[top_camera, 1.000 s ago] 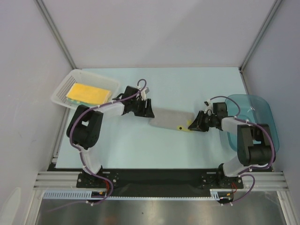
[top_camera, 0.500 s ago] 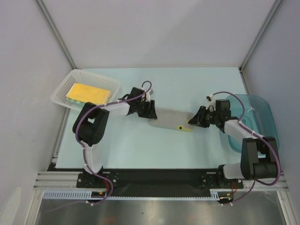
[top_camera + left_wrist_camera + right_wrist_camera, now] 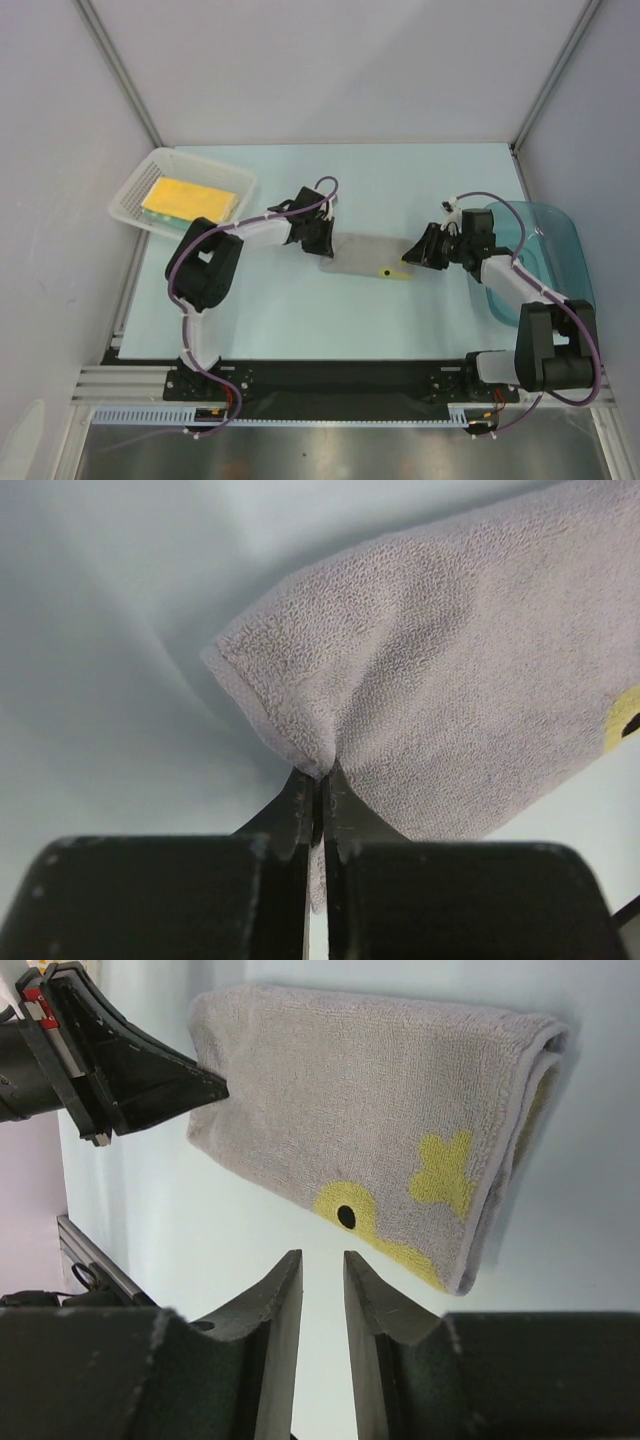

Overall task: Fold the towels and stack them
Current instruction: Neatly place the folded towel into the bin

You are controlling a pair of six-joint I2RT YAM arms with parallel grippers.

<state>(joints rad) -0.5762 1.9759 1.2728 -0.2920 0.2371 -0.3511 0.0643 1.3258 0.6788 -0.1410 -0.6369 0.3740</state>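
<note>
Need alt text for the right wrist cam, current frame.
A folded grey towel with a yellow chick print lies on the pale table, folded edge to the right. The left gripper pinches its left edge. The right gripper sits at the bottom of the frame, slightly open and empty.

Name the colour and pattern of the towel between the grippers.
The towel is greyish-beige with a yellow chick motif and black eye; clearest in the right wrist view.

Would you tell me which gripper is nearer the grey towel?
Left. The left gripper pinches an edge of the grey towel; the right gripper sits off its opposite end, not touching.
</note>
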